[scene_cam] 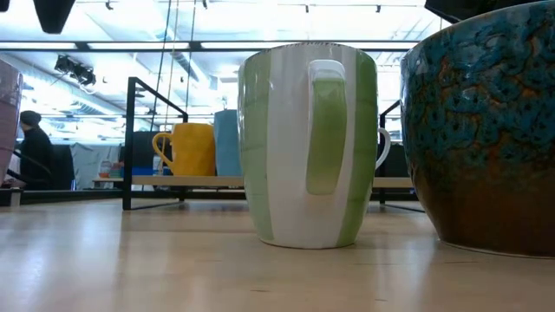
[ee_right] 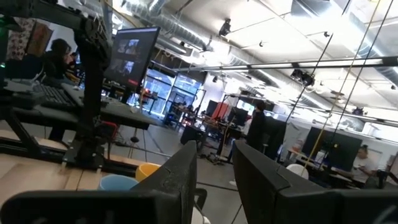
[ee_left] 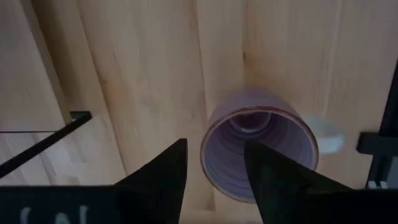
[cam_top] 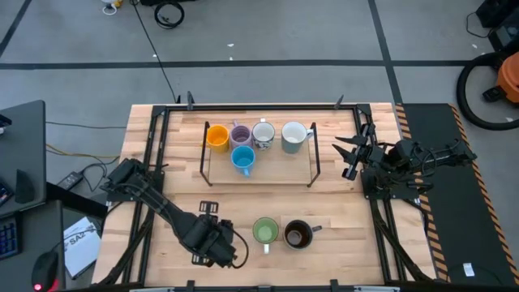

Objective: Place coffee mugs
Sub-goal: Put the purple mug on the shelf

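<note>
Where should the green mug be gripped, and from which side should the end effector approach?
Grip the green mug by its rim wall from straight above, one finger inside and one outside, on its left side. It stands upright and open-topped, its handle points to the table's front edge, and the dark mug crowds its right. The left end effector, just left of it, is nearer.
</note>
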{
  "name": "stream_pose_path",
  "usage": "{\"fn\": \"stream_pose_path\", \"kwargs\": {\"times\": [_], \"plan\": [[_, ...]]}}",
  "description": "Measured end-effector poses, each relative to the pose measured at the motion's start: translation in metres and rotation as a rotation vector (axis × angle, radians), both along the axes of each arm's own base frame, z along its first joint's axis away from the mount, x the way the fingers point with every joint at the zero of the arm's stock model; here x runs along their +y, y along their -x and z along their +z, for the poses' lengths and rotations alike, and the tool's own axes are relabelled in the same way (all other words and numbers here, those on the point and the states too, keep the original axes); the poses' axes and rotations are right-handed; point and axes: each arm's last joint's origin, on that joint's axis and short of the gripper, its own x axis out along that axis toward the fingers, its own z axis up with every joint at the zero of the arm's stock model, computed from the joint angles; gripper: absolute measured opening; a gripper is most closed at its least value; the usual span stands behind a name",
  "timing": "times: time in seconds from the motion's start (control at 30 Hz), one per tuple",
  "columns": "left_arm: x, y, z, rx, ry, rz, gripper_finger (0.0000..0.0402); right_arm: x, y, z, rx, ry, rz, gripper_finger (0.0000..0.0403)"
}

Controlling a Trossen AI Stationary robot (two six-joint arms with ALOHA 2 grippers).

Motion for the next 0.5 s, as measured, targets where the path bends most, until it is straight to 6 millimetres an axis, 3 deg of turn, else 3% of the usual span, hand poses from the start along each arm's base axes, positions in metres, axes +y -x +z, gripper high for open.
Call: {"fn": "stream_pose_path", "kwargs": {"times": [0.2, 0.5], "plan": [[0.01, -0.002, -0.019, 0.084, 0.024, 0.055, 0.0154, 0.001, 0.0, 0.0, 0.002, 0.006, 0.025, 0.011], [0.008, 0.009, -0.042, 0.16, 0.013, -0.032, 0.0142, 0.001, 0.0, 0.0, 0.004, 0.012, 0.023, 0.011]]}}
